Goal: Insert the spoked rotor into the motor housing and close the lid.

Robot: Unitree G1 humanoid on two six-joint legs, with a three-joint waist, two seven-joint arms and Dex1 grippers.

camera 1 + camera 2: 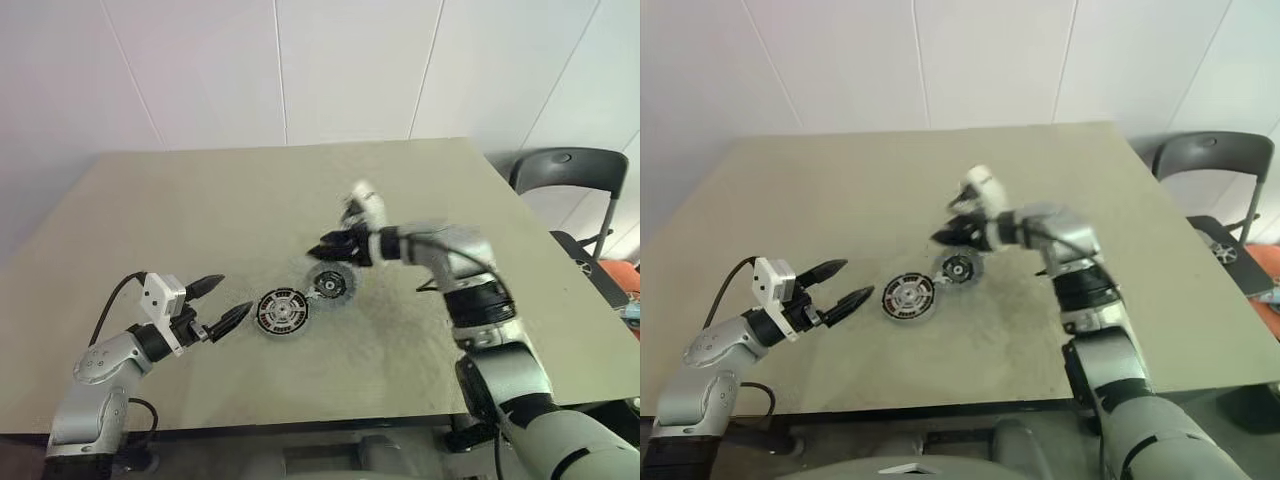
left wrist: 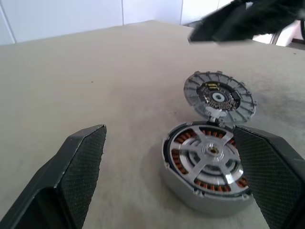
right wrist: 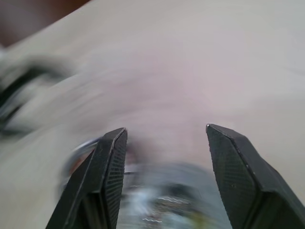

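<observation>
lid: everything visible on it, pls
The lid is a flat round grey metal disc with a notched, ribbed rim, a dark centre carrying small pale marks, and a pale hub in the middle. It lies flat on the table beside the motor housing, whose spoked rotor is already seated over the copper windings. It is not closed. The open right claw is above it, not touching.

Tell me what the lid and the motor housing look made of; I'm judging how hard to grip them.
The lid: probably cast or machined metal, matte bluish-grey, with a notched rim and a dark centre like a circuit board. The motor housing: seemingly metal too, a dull silver-grey wall, with copper-red windings showing between the pale, satin spokes of the spoked rotor seated in it.
</observation>
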